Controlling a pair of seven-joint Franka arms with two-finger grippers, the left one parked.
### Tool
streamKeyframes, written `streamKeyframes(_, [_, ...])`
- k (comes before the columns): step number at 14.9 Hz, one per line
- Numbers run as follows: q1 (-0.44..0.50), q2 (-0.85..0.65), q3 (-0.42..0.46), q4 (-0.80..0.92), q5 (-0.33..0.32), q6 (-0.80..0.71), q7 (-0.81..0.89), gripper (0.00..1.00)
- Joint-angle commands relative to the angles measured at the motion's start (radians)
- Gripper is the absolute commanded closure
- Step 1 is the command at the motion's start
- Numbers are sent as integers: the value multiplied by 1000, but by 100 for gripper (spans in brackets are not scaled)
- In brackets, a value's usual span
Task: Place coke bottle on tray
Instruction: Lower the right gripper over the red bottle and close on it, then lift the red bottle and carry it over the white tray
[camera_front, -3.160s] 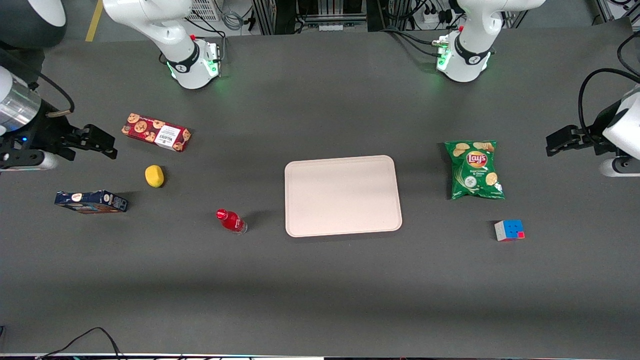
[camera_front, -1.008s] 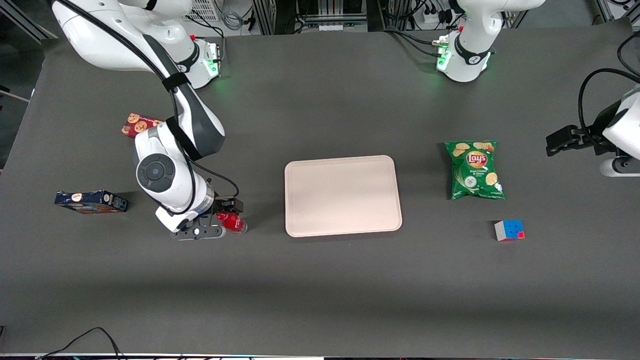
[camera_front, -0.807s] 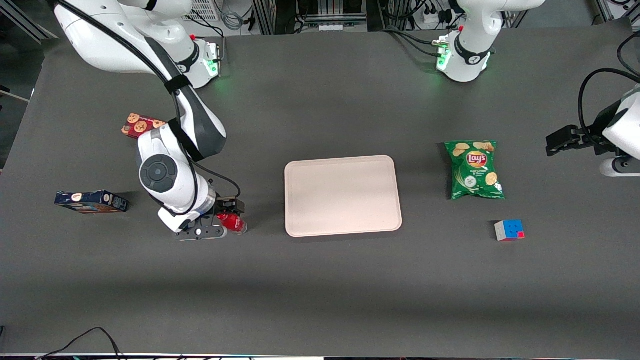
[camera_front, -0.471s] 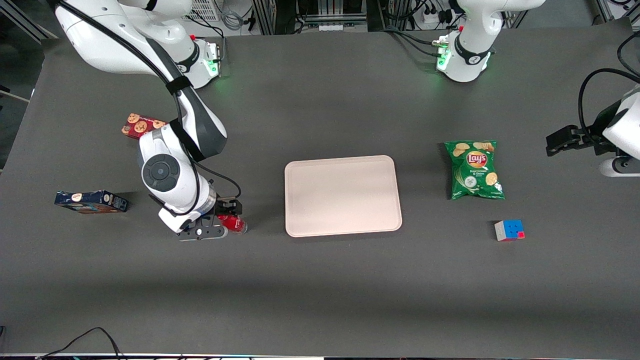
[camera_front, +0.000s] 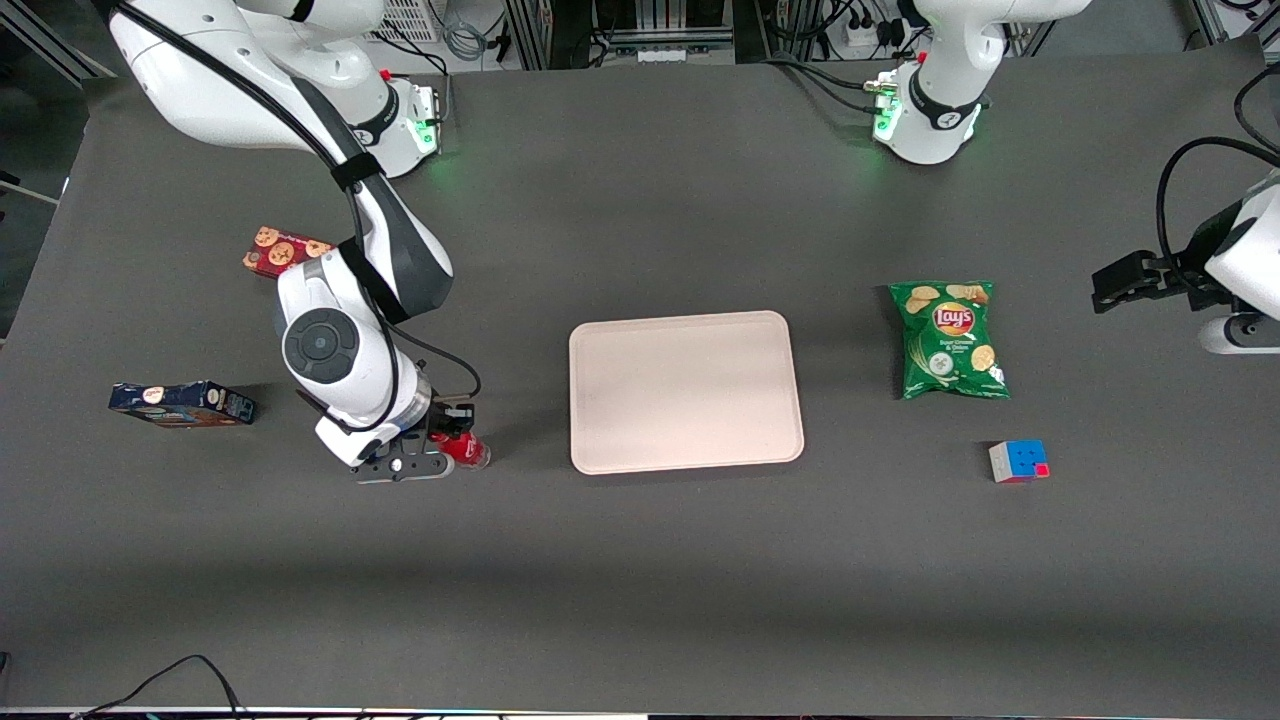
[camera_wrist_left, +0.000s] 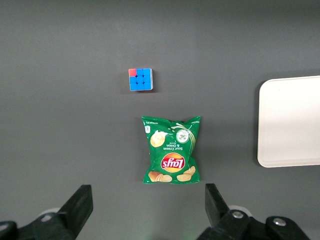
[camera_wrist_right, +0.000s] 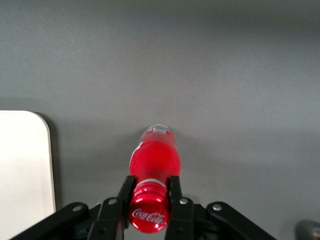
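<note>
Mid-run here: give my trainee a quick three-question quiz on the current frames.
1. True or false: the coke bottle already lies on the tray.
2. The gripper is closed on the bottle's: A) cap end, B) clear base, C) nothing.
3. Fill in: nearer the front camera than the chips bag sits a puzzle ____.

Key: 1 false, it is beside the tray; 2 A; 3 cube.

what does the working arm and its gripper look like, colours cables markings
The working arm has glossy white shells with dark grey joint sections, a round dark grey cap on one joint, and a black cable strapped along it. Its base glows green. The gripper, at the coke bottle's cap, has black fingers on a black body with visible screws.
</note>
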Motion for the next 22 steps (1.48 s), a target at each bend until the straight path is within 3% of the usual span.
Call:
streamKeyframes(1, [-4, -24, 5, -2, -22, 13, 32, 100])
streamKeyframes(3, [0, -67, 5, -4, -21, -1, 35, 100])
streamKeyframes(11, [-5, -270, 88, 84, -8, -325, 21, 100])
streamKeyframes(16, [7, -299, 163, 289, 11, -580, 38, 100])
streamKeyframes(18, [32, -296, 168, 328, 80, -607, 93, 100])
streamKeyframes(22, [173, -171, 171, 381, 61, -581, 363, 100])
